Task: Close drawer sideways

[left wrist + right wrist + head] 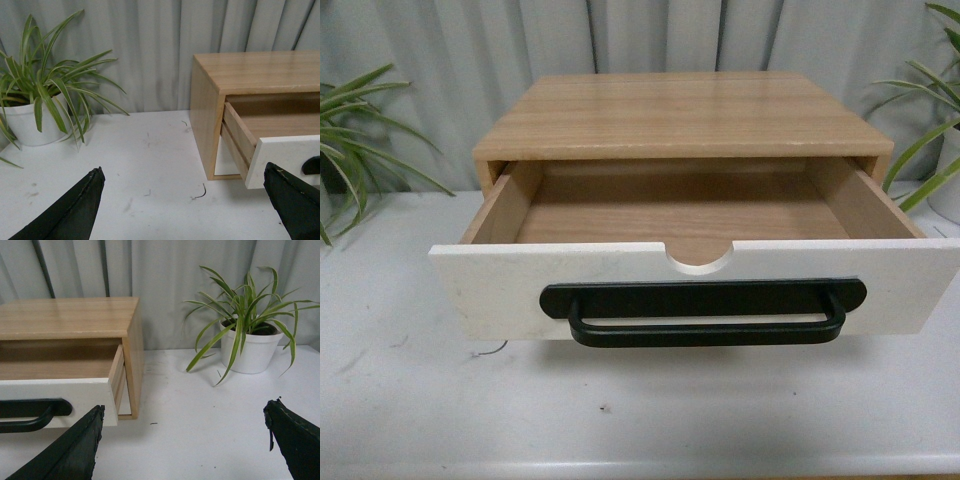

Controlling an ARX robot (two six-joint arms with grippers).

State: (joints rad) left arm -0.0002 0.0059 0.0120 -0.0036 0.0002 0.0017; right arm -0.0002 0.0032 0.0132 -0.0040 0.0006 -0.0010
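The drawer (700, 290) stands pulled far out of a light wood cabinet (680, 115) on the white table. Its white front has a half-round notch in the top edge and a long black bar handle (705, 318); its inside is empty. Neither arm shows in the front view. My left gripper (184, 172) is open and empty, low over the table to the left of the drawer (285, 157). My right gripper (184, 410) is open and empty, to the right of the drawer (55, 400).
A potted spider plant (30, 117) stands at the far left of the table and another (252, 347) at the far right. A grey curtain (470, 60) hangs behind. A small wire scrap (200, 192) lies on the table (620, 420) left of the cabinet.
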